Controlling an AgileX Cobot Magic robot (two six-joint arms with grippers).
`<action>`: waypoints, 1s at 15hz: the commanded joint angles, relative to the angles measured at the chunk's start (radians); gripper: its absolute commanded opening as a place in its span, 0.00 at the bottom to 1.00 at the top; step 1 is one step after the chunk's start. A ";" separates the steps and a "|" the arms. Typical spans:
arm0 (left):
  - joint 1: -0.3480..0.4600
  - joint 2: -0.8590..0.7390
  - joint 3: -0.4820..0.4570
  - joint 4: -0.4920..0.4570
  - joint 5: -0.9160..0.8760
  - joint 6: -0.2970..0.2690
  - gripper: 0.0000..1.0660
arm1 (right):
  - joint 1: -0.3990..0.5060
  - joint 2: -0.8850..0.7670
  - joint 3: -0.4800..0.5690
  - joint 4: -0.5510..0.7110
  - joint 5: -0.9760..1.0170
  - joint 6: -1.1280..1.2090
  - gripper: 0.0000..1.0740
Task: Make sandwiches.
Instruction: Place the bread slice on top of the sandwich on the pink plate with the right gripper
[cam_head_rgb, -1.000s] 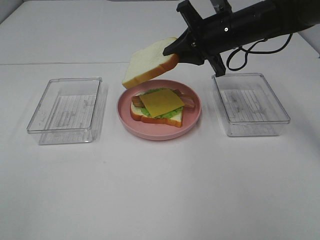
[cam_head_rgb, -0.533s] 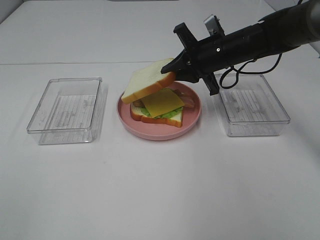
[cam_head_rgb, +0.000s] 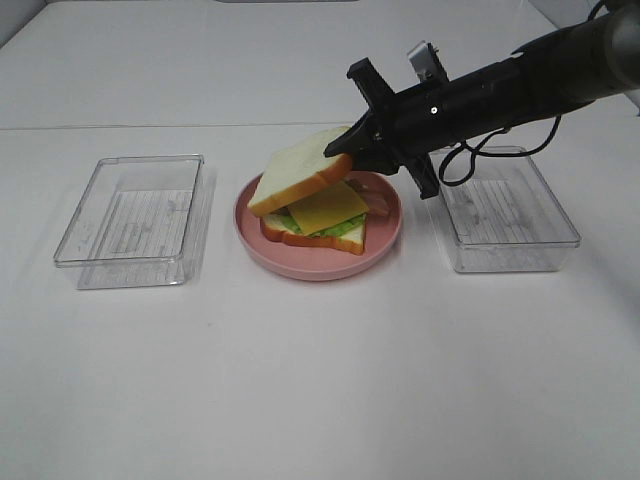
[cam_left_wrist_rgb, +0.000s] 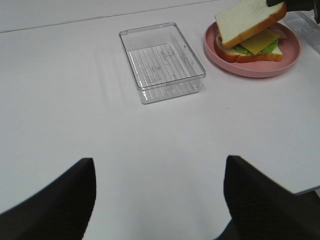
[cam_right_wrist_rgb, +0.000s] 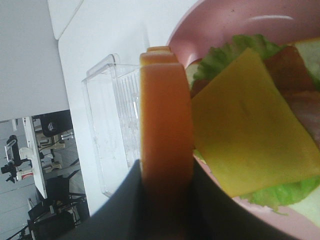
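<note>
Done: bottom bread, lettuce, bacon, cheese (cam_head_rgb: 325, 207) stacked on plate (cam_head_rgb: 385, 238) | Now: right fingers (cam_head_rgb: 343, 148) pinch top slice (cam_head_rgb: 300, 168) by its crust — tilted, just below them over the stack | Left: lower, release | Left fingers (cam_left_wrist_rgb: 160, 192) apart, empty.

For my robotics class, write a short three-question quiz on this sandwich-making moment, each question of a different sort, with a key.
1. True or false: the top bread slice already lies flat on the cheese slice.
2. Which pincer holds the top bread slice? A) left pincer B) right pincer C) neither
3. Fill in: the open sandwich sits on a round pink ____.

Key
1. False: it is tilted, one edge raised in the pincer, the low edge down by the stack.
2. B. The left pincer is open, away from the plate.
3. plate
</note>
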 joint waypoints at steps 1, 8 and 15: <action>-0.005 -0.009 0.002 0.000 -0.011 0.003 0.65 | 0.000 0.006 0.002 -0.022 -0.013 -0.010 0.00; -0.005 -0.009 0.002 0.000 -0.011 0.003 0.65 | -0.002 0.002 0.002 -0.069 -0.027 -0.007 0.17; -0.005 -0.009 0.002 0.000 -0.011 0.003 0.65 | -0.002 0.002 0.001 -0.158 0.034 0.016 0.71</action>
